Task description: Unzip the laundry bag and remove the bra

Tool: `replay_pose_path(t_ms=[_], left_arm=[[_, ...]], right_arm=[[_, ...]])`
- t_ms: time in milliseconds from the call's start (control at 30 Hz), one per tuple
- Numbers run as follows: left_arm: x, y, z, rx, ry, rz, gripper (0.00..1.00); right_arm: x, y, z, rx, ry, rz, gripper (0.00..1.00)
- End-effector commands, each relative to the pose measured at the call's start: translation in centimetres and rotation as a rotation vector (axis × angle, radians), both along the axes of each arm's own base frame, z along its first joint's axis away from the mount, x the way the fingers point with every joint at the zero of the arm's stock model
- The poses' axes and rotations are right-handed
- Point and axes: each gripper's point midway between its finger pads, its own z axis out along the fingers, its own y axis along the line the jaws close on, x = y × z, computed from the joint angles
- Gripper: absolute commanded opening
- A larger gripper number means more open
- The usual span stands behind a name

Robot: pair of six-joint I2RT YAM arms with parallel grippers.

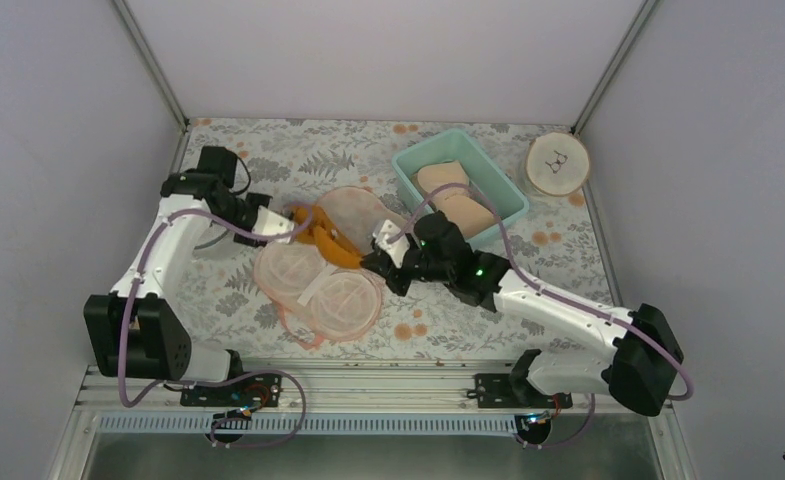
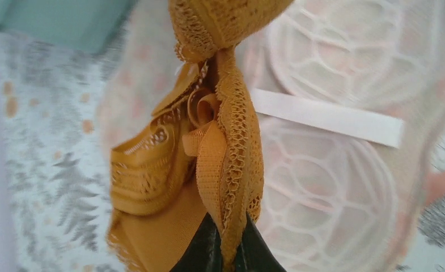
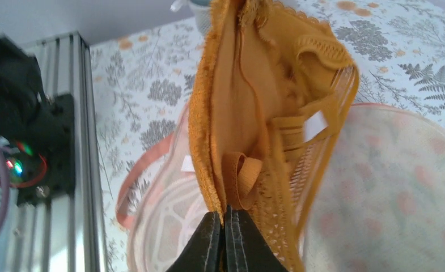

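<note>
The laundry bag [image 1: 318, 290] lies open on the table, a peach-pink mesh clamshell with white spoked rings showing inside; it also shows in the left wrist view [image 2: 344, 170] and in the right wrist view [image 3: 390, 187]. The orange bra [image 1: 326, 238] hangs stretched above the bag between both grippers. My left gripper [image 1: 290, 222] is shut on one end of the bra [image 2: 231, 141]. My right gripper [image 1: 376, 262] is shut on the other end of the bra [image 3: 248, 113]. Both pairs of fingers pinch orange lace.
A teal tray [image 1: 501, 183] holding a pale beige bra [image 1: 458, 195] stands at the back right. A round wooden disc [image 1: 558, 163] leans in the far right corner. The metal rail [image 3: 84, 170] runs along the table's near edge.
</note>
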Motion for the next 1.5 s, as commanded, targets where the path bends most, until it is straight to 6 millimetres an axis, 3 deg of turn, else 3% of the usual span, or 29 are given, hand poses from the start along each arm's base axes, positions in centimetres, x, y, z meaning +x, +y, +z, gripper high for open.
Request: replay_pose_path(t_ms=[0,133,300,400,567,633,767,900,1133,1267,1367,1467], left_arm=[[2.8,-3.1,6.3,-0.216,0.069,0.160,0.02],[5.9,-5.6,10.3,-0.294,0.136,0.260,0.02],[9.0,-9.2,13.4,-0.352,0.141,0.345,0.02],[10.1,-11.8,14.7,-0.379,0.128,0.354,0.02],[11.6,-16.5,16.0,-0.437,0.091,0.352,0.02],[11.9,-18.7,16.0,-0.425,0.057,0.327,0.02],[14.1,-21.3,15.0,-0.393,0.044,0.357,0.02],[16.6,-22.7,14.6,-0.350,-0.018,0.409,0.02],[18.3,-24.9,12.3,-0.291,-0.068,0.414,0.02],[18.6,-24.8,11.2,-0.261,-0.071,0.424,0.02],[17.9,-26.0,10.5,-0.263,-0.044,0.401,0.02],[16.9,-27.7,8.5,-0.229,-0.019,0.361,0.02]], right_arm=[[0.9,-0.5,3.6,0.130,0.168,-0.022,0.04],[4.7,-2.7,6.5,0.223,0.202,-0.146,0.04],[8.7,-5.9,9.7,0.346,0.211,-0.289,0.04],[11.7,-8.8,10.3,0.397,0.231,-0.405,0.04],[13.9,-12.1,9.7,0.439,0.292,-0.510,0.04],[14.2,-13.0,9.2,0.444,0.307,-0.540,0.04],[14.5,-14.5,8.0,0.469,0.369,-0.611,0.04],[14.5,-15.6,6.2,0.463,0.406,-0.675,0.04],[14.3,-17.1,4.2,0.474,0.469,-0.719,0.04],[13.9,-17.4,2.6,0.449,0.483,-0.729,0.04],[14.3,-18.3,1.2,0.427,0.485,-0.757,0.04],[14.7,-18.4,0.2,0.375,0.446,-0.729,0.13]])
